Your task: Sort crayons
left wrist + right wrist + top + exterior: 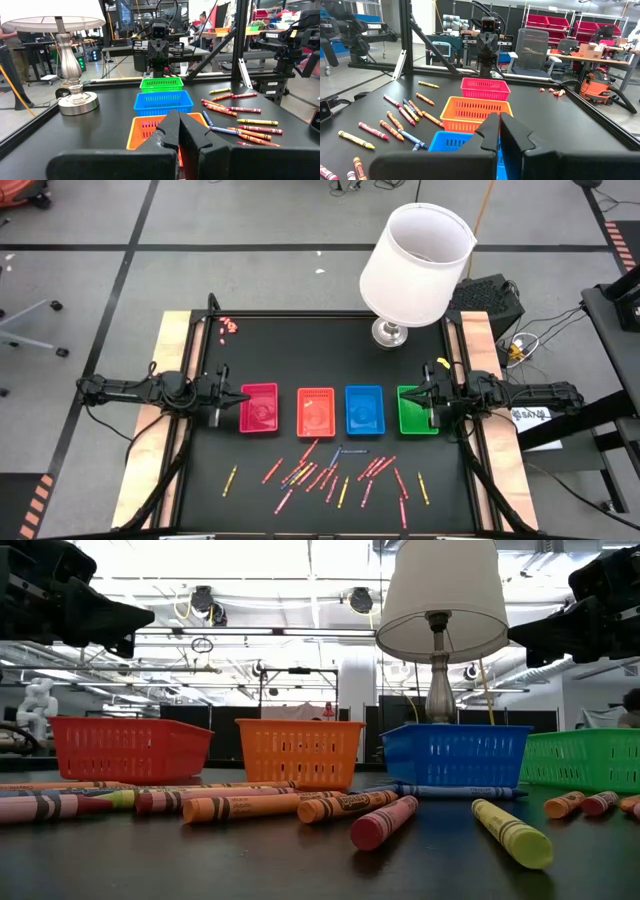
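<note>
The crayons (335, 473) lie scattered loose on the black table (270, 510), along its near edge and in front of a row of four baskets: red (259, 408), orange (316, 411), blue (364, 409) and green (416, 411). None is sorted yet.

The left gripper (228, 396) hangs beside the red basket with its fingers together and empty; the right gripper (428, 393) hovers over the green basket, likewise closed on nothing. To start well, I judge an arm should spread its fingers, pick a crayon lying clear of its neighbours, and grasp it across its middle.

A white-shaded lamp (415, 265) stands at the table's far edge; tiny pink bits (229, 326) sit near a far corner. Beyond are shelves, workbenches and grey floor.
</note>
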Available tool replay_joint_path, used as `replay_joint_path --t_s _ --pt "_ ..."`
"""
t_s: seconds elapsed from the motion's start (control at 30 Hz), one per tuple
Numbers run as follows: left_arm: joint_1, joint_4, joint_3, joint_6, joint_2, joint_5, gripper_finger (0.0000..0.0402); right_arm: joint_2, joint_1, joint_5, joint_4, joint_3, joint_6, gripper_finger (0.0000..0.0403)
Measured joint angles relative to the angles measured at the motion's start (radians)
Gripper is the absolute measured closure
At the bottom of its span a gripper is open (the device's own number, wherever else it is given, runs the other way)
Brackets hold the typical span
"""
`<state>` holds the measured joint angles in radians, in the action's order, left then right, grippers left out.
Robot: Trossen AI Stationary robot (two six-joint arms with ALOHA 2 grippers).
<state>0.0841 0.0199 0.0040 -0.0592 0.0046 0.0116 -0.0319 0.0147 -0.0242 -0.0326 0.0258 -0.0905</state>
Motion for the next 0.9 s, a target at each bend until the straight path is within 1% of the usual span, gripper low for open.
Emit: replay_joint_path --t_s 0.6,0.9 --pt "0.000 0.000 0.000 0.000 0.000 0.000 0.0395 0.000 0.000 0.000 0.000 0.000 -0.001 0.0403" --pt "0.000 0.000 0.000 0.000 0.000 0.000 0.0395 0.000 0.000 0.000 0.000 0.000 -0.026 0.0403"
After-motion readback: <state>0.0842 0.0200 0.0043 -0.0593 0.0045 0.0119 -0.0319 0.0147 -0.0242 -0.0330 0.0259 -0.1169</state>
